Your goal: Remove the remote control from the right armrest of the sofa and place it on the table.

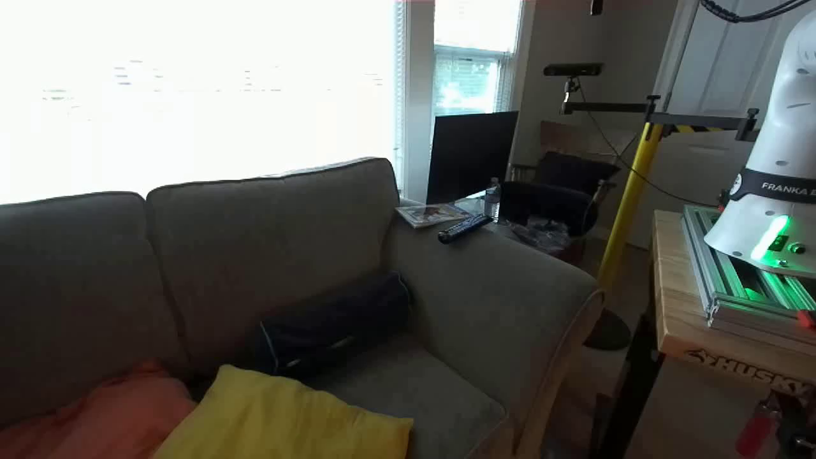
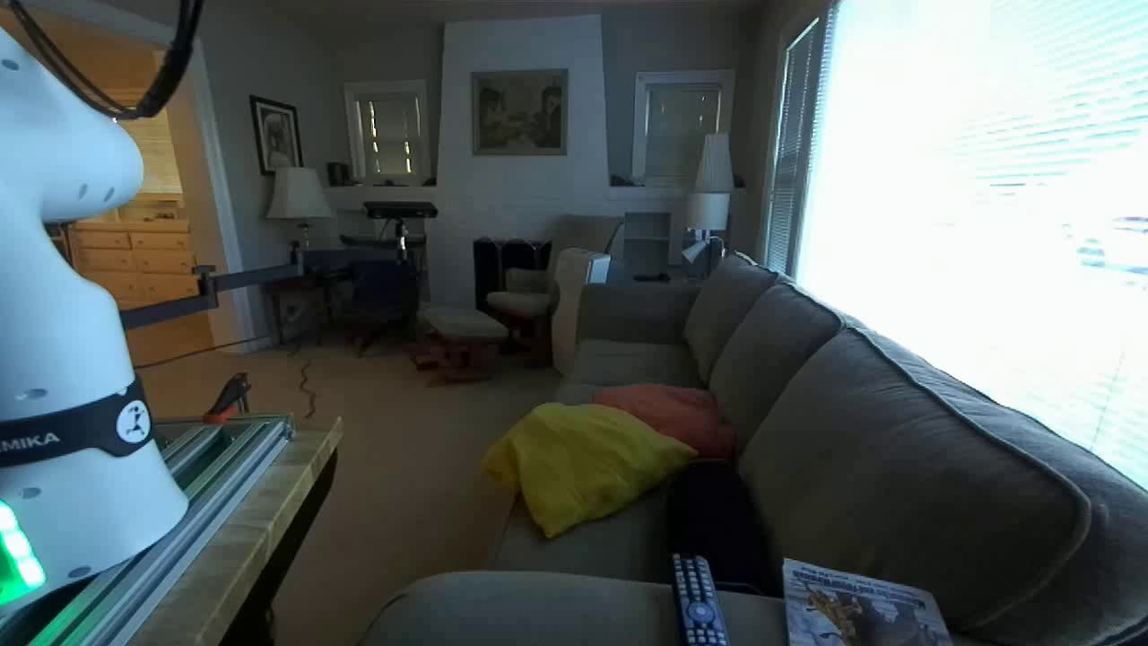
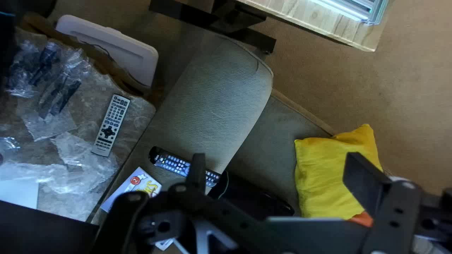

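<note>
Remote control (image 1: pixel 465 228): In an exterior view, it is lying buttons-up on the back part of the right armrest (image 1: pixel 503 287) of a gray-brown sofa (image 1: pixel 274 236), just beside a magazine (image 1: pixel 426 215).
Water bottle (image 1: pixel 492 201): Clear, it is standing upright past the end of the remote control, near a black screen (image 1: pixel 472 156).
Robot arm (image 1: pixel 774 159): White, it is standing on a wooden workbench (image 1: pixel 676 280), a green light (image 1: pixel 770 237) glowing at its base.
Yellow pillow (image 2: pixel 583 462): In an exterior view, it is lying on the sofa seat and partly covering an orange pillow (image 2: pixel 673 417), while a dark bolster (image 2: pixel 717 520) is resting nearer the armrest.
Painting (image 2: pixel 520 112): Framed, it is hanging on a pale wall (image 2: pixel 520 193) across the dim room, as lamps (image 2: pixel 300 193) are standing to either side.
Gripper (image 3: pixel 279 174): In the wrist view, it is holding its two fingers spread wide, one of them hiding part of the remote control, which is lying on the armrest below.
Table (image 3: pixel 136 113): It is standing alongside the armrest, bearing a silver remote (image 3: pixel 111 125) and clear plastic wrapping (image 3: pixel 46 123).
</note>
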Tool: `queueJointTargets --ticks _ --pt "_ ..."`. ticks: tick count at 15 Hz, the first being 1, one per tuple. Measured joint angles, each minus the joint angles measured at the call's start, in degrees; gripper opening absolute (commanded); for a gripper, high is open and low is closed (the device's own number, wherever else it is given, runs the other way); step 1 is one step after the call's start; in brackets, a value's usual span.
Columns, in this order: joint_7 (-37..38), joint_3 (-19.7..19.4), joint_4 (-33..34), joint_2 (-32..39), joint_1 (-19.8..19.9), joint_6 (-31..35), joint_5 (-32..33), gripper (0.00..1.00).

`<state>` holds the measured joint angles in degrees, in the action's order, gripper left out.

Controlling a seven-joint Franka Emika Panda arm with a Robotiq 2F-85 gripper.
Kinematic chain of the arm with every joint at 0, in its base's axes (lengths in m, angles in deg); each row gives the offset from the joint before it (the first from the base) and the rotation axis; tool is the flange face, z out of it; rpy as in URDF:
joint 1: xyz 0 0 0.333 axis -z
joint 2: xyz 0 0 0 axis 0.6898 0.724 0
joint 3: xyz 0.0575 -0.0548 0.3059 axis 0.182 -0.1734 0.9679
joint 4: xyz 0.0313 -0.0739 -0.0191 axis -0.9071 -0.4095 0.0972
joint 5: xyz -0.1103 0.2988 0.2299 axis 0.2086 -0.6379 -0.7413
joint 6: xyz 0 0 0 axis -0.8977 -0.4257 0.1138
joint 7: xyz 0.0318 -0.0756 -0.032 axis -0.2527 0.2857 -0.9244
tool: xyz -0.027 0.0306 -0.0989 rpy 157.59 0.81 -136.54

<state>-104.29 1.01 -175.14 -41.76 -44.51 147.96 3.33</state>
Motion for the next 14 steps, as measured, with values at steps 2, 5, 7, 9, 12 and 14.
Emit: queueJointTargets --ticks 2,5,7,9,12,14 --pt "0.0 0.2 0.0 0.02 0.21 0.0 0.0 1.0" --pt "0.07 1.2 0.0 0.26 1.26 0.0 0.0 1.0" --pt "1.52 1.88 0.0 0.72 1.9 0.02 -0.12 1.0" --pt "5.37 2.78 -0.02 1.6 2.47 0.2 -1.07 1.0" --pt "13.82 4.3 -0.22 4.09 3.34 2.38 -4.53 1.0" --pt "19.44 5.43 -0.78 6.37 4.03 5.83 -6.44 1.0"
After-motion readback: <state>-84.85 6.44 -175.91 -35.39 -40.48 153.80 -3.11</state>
